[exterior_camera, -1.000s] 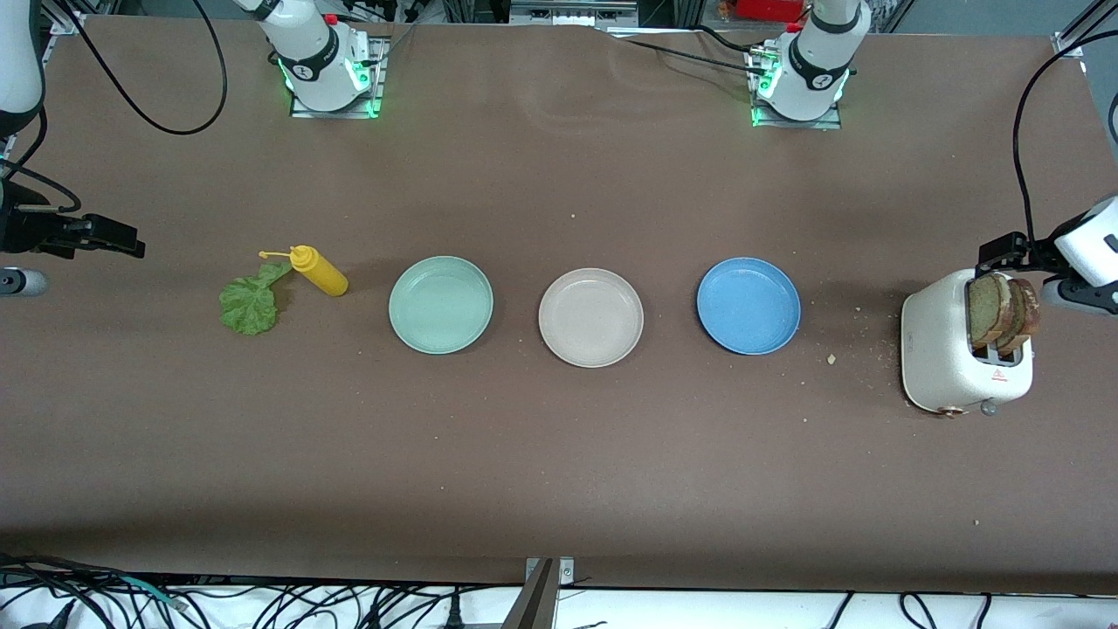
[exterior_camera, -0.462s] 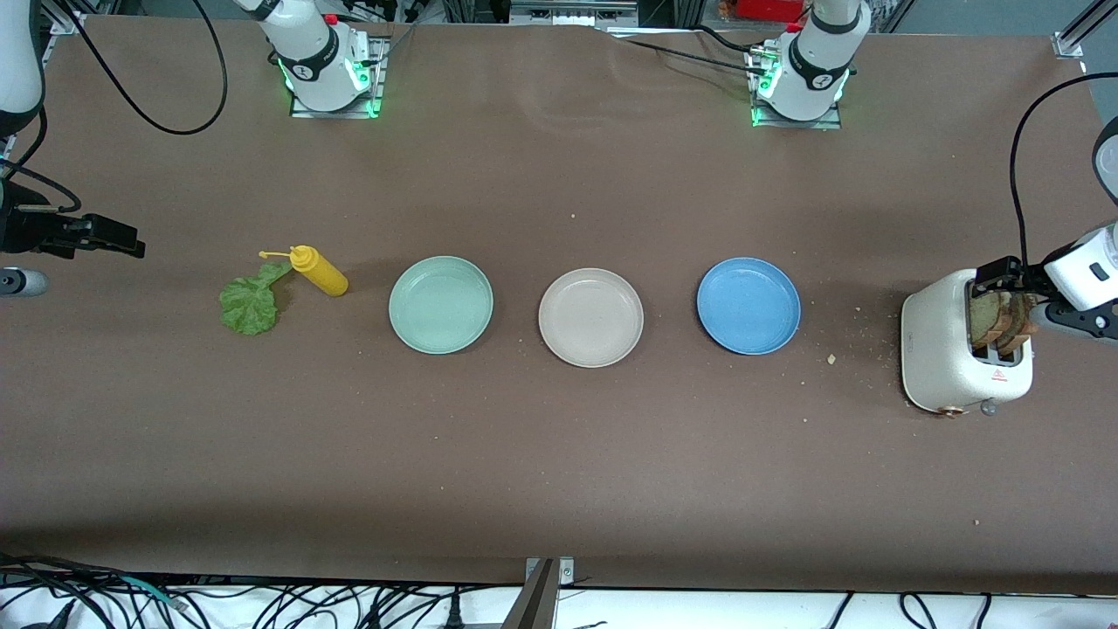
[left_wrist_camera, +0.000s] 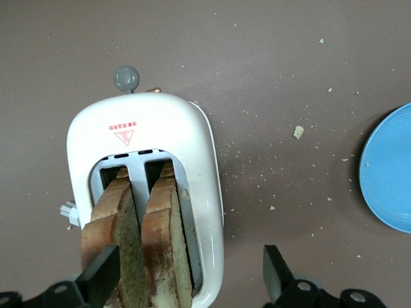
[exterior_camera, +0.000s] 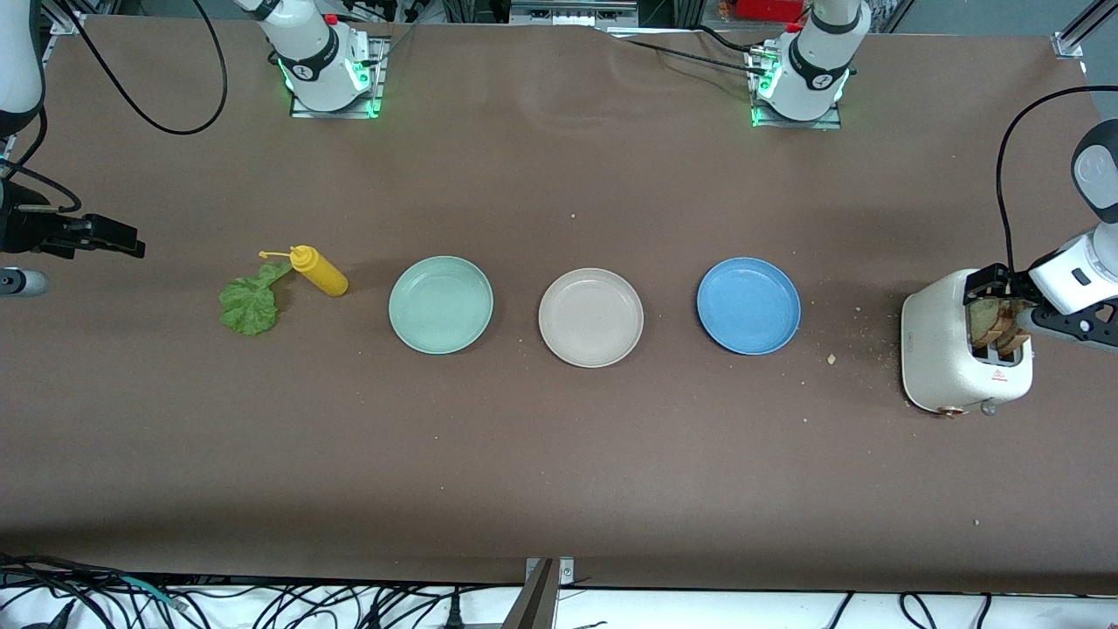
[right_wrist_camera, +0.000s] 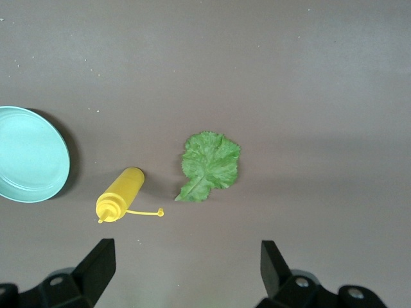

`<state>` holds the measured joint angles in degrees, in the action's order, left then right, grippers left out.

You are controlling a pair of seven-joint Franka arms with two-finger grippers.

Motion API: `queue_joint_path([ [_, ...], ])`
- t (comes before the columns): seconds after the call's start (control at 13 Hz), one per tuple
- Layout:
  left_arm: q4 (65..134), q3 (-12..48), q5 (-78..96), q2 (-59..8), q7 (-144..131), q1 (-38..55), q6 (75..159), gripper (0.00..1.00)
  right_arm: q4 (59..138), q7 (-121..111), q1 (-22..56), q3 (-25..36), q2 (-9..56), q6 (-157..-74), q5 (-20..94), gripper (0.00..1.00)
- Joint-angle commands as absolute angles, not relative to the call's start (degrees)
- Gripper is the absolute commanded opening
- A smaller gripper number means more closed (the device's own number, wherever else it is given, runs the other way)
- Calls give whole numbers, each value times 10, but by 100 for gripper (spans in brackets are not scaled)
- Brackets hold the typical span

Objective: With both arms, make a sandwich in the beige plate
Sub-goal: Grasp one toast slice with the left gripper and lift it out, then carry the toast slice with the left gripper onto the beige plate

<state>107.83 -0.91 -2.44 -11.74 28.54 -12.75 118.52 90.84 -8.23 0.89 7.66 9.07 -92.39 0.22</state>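
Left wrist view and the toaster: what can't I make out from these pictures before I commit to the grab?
- Toast slices: lower parts hidden inside the toaster slots; the left wrist view's edge cuts off their near ends.
- Left gripper: open, over the toaster; whether a fingertip touches the bread cannot be told.
- Front view: the left gripper covers most of the bread.
- Right gripper: open, waiting above the lettuce; only fingertips show.

Rt wrist view only: right gripper (right_wrist_camera: 185,269) up over bare brown table (right_wrist_camera: 308,77), fingers (right_wrist_camera: 99,263) spread wide, nothing btwn them. Lettuce leaf (right_wrist_camera: 209,164) flat on table, ruffled, stem end pointing toward yellow squeeze bottle (right_wrist_camera: 119,194). Bottle upright just beside leaf, not touching; cap off nozzle, hanging by tether. Mint-green plate (right_wrist_camera: 26,157) near bottle, partly cut off at frame edge.
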Motion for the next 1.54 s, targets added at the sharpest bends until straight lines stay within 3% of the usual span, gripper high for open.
queue_joint_path([
  [0.0,1104,-4,-30,-120,294,-134,1227,95,921,-88,8,76,76,-926,7,100],
  [0.15,1108,-4,-30,-127,286,-135,1230,87,921,-88,8,76,76,-926,7,100],
  [0.54,1107,-5,-37,-126,286,-150,1189,20,921,-88,8,76,76,-926,7,100],
  [0.69,1095,-5,-38,-125,285,-150,1149,4,921,-88,8,76,76,-926,7,100],
  [0.77,1080,-5,-38,-125,280,-150,1130,0,921,-88,8,76,76,-926,8,100],
  [1.46,864,2,-31,-125,272,-135,886,0,920,-85,9,76,77,-932,8,100],
])
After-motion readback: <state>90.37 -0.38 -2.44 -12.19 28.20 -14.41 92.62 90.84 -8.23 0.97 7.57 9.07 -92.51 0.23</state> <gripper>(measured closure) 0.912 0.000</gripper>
